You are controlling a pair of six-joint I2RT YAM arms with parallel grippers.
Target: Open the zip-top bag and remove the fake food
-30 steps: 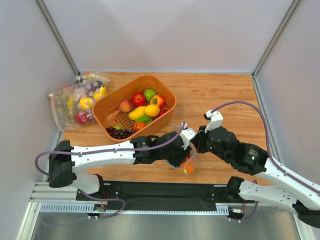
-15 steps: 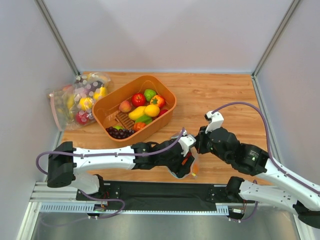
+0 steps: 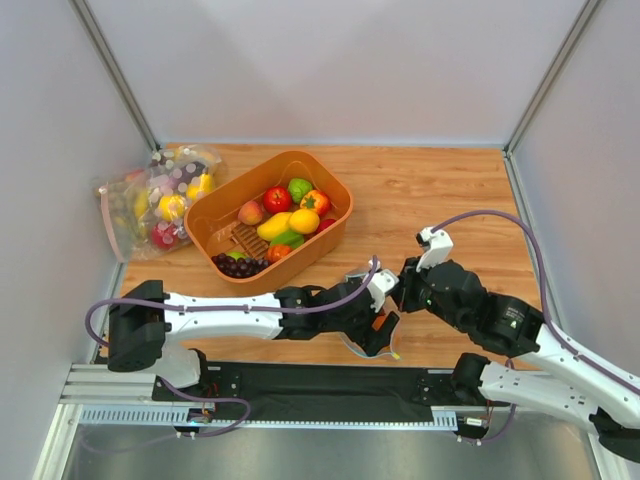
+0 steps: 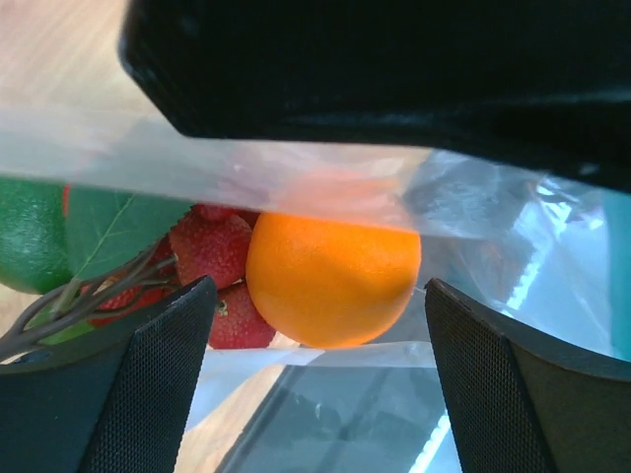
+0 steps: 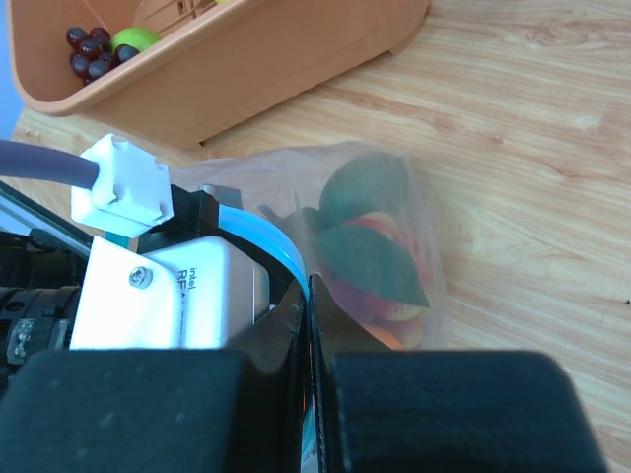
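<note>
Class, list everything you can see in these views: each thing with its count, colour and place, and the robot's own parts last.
zip-top bag: one, clear with a teal strip, near table edge, between the grippers
fake orange: one, orange, inside that bag
strawberry-like pieces: several, red, in the bag beside the orange
leaf: one, green, in the bag
green fruit: one, dark green, in the bag
basket: one, orange, left of centre
tomato: one, red, in basket
peppers: two, one green, one red-orange and yellow, in basket
lemon: one, yellow, in basket
grapes: one bunch, purple, basket's near end
filled bags: clear, pink-edged, far left; count unclear
table: one, wood
left gripper: open, bag beyond it
right gripper: shut on the bag's strip edge
</note>
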